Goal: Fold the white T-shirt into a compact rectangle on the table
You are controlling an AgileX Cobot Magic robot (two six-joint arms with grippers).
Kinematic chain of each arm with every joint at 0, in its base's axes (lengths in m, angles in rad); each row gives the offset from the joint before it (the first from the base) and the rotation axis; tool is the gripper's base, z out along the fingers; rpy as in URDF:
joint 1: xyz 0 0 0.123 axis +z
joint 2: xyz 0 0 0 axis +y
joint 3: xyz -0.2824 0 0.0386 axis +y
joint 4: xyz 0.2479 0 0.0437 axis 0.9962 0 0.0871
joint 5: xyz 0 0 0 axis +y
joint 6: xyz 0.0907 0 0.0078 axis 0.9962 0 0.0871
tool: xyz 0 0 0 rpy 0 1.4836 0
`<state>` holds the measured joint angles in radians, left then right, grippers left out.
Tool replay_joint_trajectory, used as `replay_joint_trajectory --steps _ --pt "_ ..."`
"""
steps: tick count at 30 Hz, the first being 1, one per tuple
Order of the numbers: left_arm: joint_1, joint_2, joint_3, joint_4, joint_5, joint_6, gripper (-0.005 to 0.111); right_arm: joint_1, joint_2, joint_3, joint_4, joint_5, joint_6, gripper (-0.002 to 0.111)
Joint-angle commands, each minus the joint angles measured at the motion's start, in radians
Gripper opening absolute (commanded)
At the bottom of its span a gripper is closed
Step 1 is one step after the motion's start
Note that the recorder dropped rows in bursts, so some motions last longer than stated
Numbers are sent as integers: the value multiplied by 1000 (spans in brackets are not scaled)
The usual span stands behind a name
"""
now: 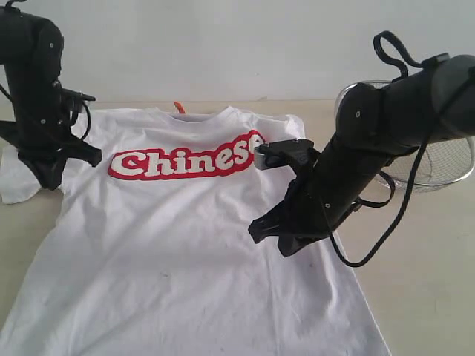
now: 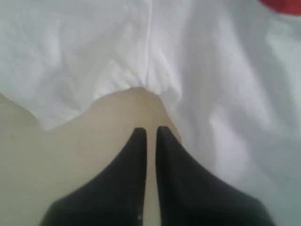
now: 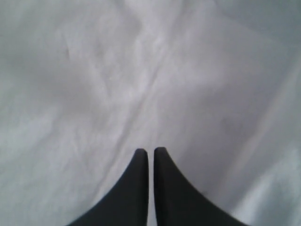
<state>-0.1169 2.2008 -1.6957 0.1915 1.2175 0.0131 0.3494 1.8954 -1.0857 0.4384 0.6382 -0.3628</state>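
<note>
The white T-shirt [image 1: 185, 245] lies spread flat, face up, on the table [image 1: 423, 282], with red "Chinese" lettering [image 1: 189, 157] across the chest and an orange neck tag [image 1: 178, 107]. My left gripper [image 1: 52, 179] hangs at the shirt's left sleeve. In the left wrist view this gripper [image 2: 150, 129] is shut and empty over bare table [image 2: 56, 155], in the notch where the sleeve meets the shirt's [image 2: 211, 70] body. My right gripper [image 1: 269, 237] hovers over the shirt's right side. It [image 3: 150, 150] is shut on nothing above wrinkled fabric [image 3: 117, 70].
A silver wire-mesh basket [image 1: 445, 159] stands on the table at the back right, behind the right arm. Bare beige tabletop shows to the right of the shirt and along the left edge. A pale wall runs behind.
</note>
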Motion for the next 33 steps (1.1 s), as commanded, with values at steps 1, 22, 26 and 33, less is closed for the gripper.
replay_joint_trajectory --steps 1,22,26,33 --pt "26 -8 55 9 -61 -21 4 -8 -2 2 5 5 -10 0" --pt "89 3 58 -61 -269 -21 4 -8 -2 2 17 22 -10 0" --pt "98 17 58 -57 -261 -21 4 -8 -2 2 25 22 -10 0" --pt "97 34 58 -48 -255 -13 4 -8 -2 2 39 20 -10 0"
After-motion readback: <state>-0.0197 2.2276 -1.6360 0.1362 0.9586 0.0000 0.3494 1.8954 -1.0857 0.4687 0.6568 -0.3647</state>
